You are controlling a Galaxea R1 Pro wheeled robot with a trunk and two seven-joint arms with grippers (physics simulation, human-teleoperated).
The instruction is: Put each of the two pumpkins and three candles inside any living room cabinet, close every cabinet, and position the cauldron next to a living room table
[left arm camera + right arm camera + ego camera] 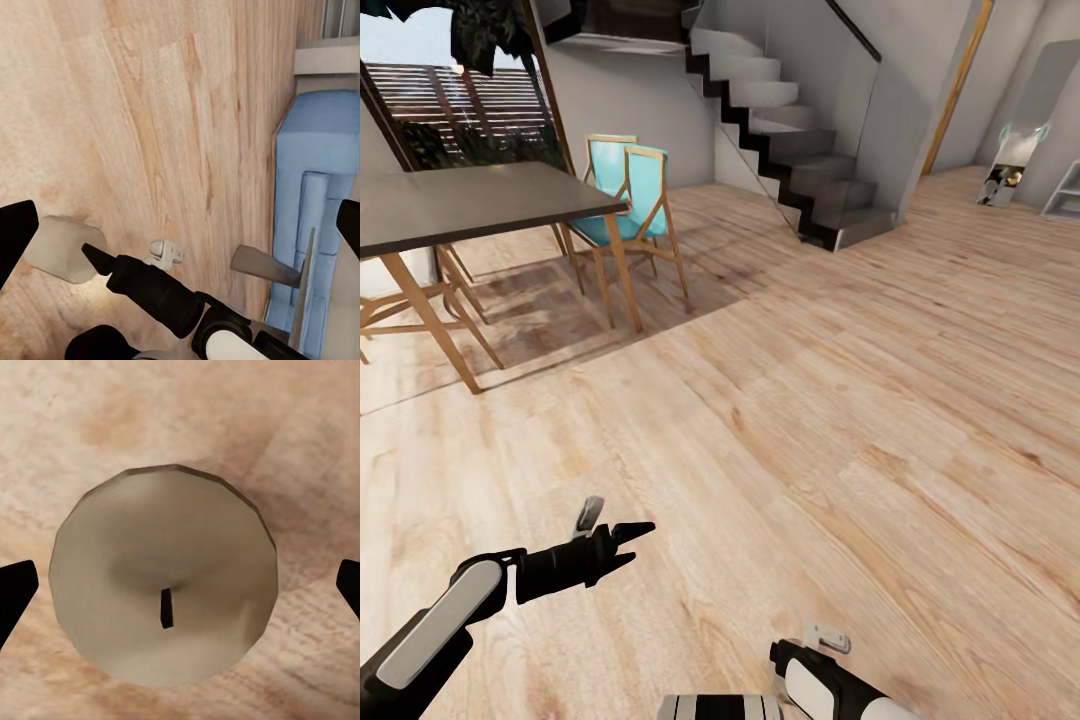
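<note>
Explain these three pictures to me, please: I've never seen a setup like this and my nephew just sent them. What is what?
It is a simulated wheeled robot with two arms, steered by a person. The big picture comes from a camera on its head, looking down over a wooden floor. Its left gripper and right arm show at the bottom, with a dark-topped table, turquoise chairs and stairs beyond. The other two come from cameras near each gripper. The left one looks past open, empty fingers at the floor and the other arm. The right one looks straight down on a squat greyish candle, wick up, between the fingertips of the right gripper; whether they actually clamp it, I cannot tell.
</note>
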